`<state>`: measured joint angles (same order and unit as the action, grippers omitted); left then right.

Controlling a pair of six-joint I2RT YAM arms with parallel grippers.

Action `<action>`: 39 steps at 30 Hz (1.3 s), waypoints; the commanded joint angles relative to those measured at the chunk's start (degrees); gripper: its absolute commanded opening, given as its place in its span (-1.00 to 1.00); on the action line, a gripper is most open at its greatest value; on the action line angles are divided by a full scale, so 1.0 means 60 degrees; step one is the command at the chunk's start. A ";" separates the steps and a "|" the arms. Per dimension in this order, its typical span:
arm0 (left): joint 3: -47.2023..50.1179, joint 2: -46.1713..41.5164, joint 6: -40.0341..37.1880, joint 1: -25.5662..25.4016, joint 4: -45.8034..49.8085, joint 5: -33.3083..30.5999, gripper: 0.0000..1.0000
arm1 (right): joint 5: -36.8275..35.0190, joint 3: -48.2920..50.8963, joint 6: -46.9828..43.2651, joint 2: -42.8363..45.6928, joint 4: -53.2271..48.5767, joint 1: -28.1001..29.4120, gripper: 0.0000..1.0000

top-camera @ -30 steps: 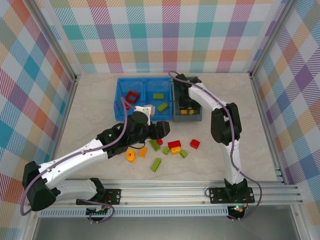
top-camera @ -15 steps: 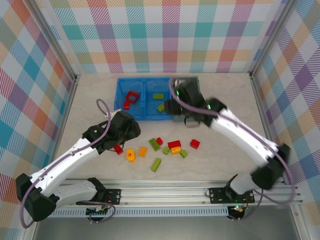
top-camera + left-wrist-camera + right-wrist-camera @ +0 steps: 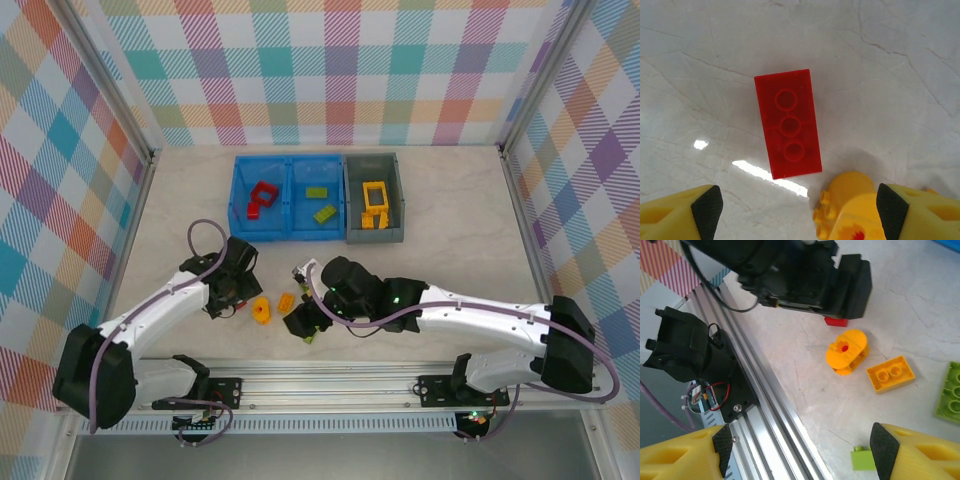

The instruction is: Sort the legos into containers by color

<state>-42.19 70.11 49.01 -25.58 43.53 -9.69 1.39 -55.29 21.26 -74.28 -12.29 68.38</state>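
at the far side of the worktop (image 3: pixel 450 200) sits the two-compartment bin (image 3: pixel 288 160), with the single bin (image 3: pixel 375 236) touching its right wall. bricks (image 3: pixel 253 209) lie in its left compartment, more bricks (image 3: pixel 325 213) in its right one, and further bricks (image 3: pixel 372 221) in the single bin. nearer my bases, a flat brick (image 3: pixel 788 123) lies on the worktop below my left jaws, touching neither. the round piece (image 3: pixel 261 311) is near it, to its right, and a two-stud brick (image 3: pixel 286 301) lies just right of that. a wide brick (image 3: pixel 950 392) lies further right again. a small piece (image 3: pixel 863 459) lies apart from these, close to the front rail (image 3: pixel 770 405).

The pale marbled table (image 3: pixel 450 250) carries a blue two-compartment bin (image 3: pixel 288 159), a grey bin (image 3: pixel 349 200), a red brick (image 3: pixel 788 124), a round yellow piece (image 3: pixel 847 351) and an orange brick (image 3: pixel 890 373).
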 commanded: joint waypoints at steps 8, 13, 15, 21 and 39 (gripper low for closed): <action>0.0545 0.1304 -0.0478 0.1021 -0.1758 0.0619 0.40 | 0.0251 -0.0341 0.0442 -0.0543 0.0731 0.0203 0.50; 0.0624 0.1812 -0.0597 0.1210 -0.2091 0.0653 0.21 | 0.0248 -0.0584 0.0511 -0.0831 0.0675 0.0300 0.49; 0.0703 0.1863 -0.0598 0.1232 -0.2282 0.0692 0.09 | 0.0231 -0.0629 0.0542 -0.0904 0.0671 0.0320 0.49; 0.0748 0.1589 -0.0701 0.1232 -0.2337 0.0718 -0.34 | 0.0112 -0.0629 0.0608 -0.0929 0.0663 0.0349 0.48; -0.6945 0.4222 -0.3850 0.1239 0.0777 0.0817 -0.46 | -0.1502 -0.1977 0.1021 -0.1247 0.1671 -0.1426 0.50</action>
<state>-78.56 89.17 31.22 -18.68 43.53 -4.91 -7.07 -64.82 26.41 -80.20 -5.61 61.19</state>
